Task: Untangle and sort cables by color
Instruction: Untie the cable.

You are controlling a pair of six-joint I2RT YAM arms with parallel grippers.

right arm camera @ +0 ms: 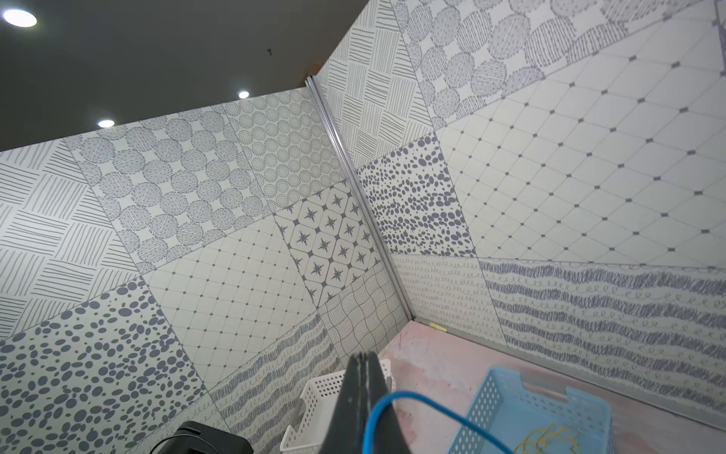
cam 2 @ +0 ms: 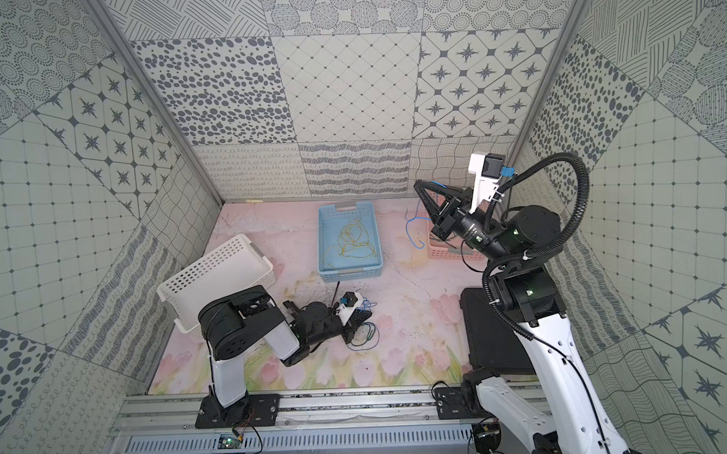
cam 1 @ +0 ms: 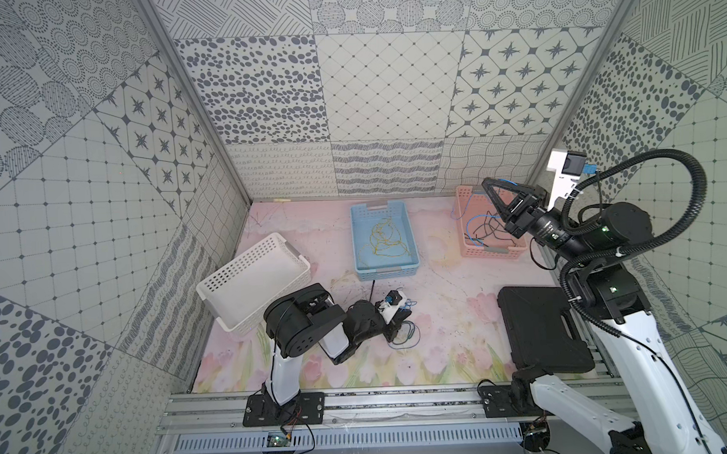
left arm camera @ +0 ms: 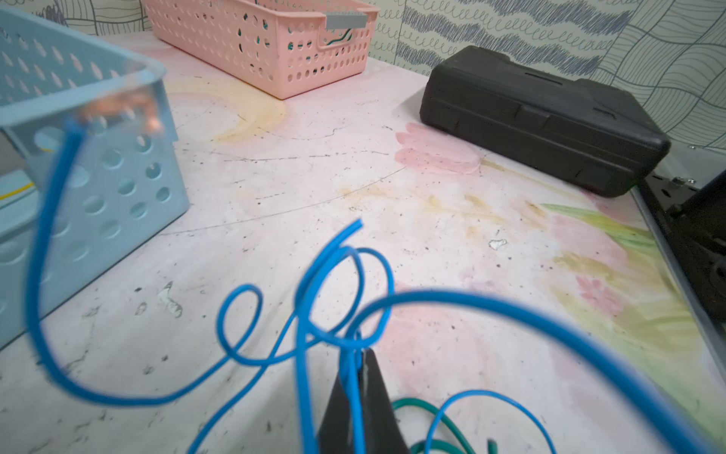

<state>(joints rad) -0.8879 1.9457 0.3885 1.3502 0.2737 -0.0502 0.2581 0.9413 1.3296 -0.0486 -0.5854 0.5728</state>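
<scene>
So, my left gripper (left arm camera: 359,353) pinched shut on thin curly blue cable (left arm camera: 338,240), green cable (left arm camera: 416,405) lying just beside; my right gripper (right arm camera: 363,355) clamped on second blue cable (right arm camera: 408,394), smooth arc.

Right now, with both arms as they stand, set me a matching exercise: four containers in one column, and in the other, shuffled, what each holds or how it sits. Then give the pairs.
Column one:
1. blue basket
2. pink basket
3. white basket
4. black case

Column two:
A. closed, lying flat
B. holds yellow wires
C. turned at an angle
D. holds blue and dark wires

Pairs: 1-B, 2-D, 3-C, 4-A.
</scene>
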